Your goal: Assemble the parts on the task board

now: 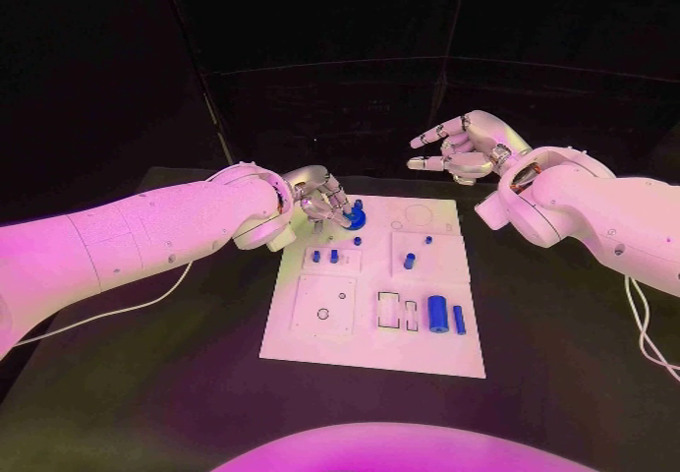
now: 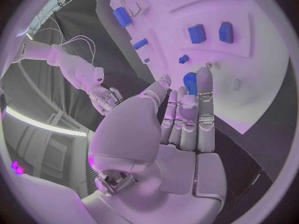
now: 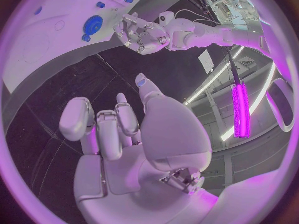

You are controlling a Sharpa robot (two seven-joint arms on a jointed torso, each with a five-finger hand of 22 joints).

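Looking down from the head camera, I see the white task board (image 1: 371, 339) lying in the middle of the frame on the black table (image 1: 567, 393), its long axis running from the lower edge toward the top. My left hand (image 1: 317, 200) sits at the board's upper left corner, fingers pointed down beside a round blue part (image 1: 350, 218) with a small blue peg (image 1: 358, 206) standing just above it. That part lies directly beyond the fingertips, so the left hand is clearly the nearer one. My right hand (image 1: 465, 147) hovers in the upper right of the frame, above and beyond the board's far edge, well apart from every part, its fingers loosely curled and holding nothing. Other blue parts lie lower on the board, among them a large cylinder (image 1: 438, 313) standing lengthwise along the board. In the left wrist view the fingers (image 2: 204, 92) stretch out nearly straight and partly cover the round blue part (image 2: 190, 79); I cannot tell whether they touch or pinch it. I judge the left hand ungrasping, though that stays uncertain.
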